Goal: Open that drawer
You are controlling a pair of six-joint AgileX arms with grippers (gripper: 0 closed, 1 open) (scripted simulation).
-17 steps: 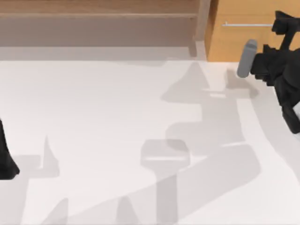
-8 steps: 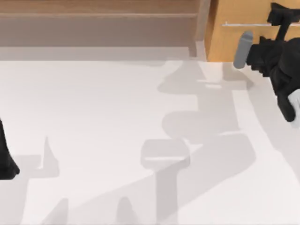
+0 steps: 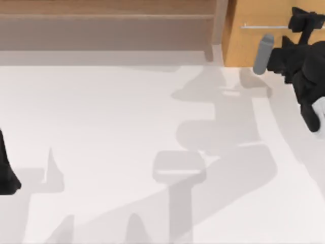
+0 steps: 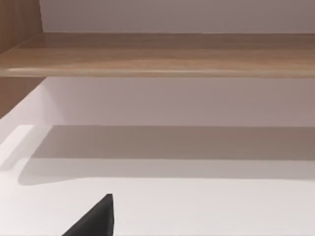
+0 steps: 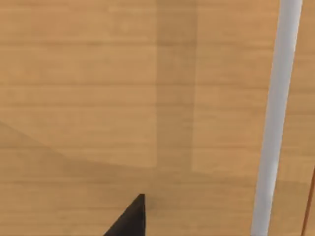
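Top view: right gripper [image 3: 303,21] at shut drawer [image 3: 254,46] handle [image 3: 264,26], fingers' state unclear; left arm parked.

My top camera looks straight down on the table [image 3: 101,127], with the shelf [image 3: 106,23] and drawer [image 3: 254,46] along the far edge. My left wrist camera sits higher than the shelf board and well back from it, facing its top and front edge. My right wrist camera sits very near the drawer [image 5: 98,98], facing its handle [image 5: 275,118], which the top camera shares [image 3: 264,26].
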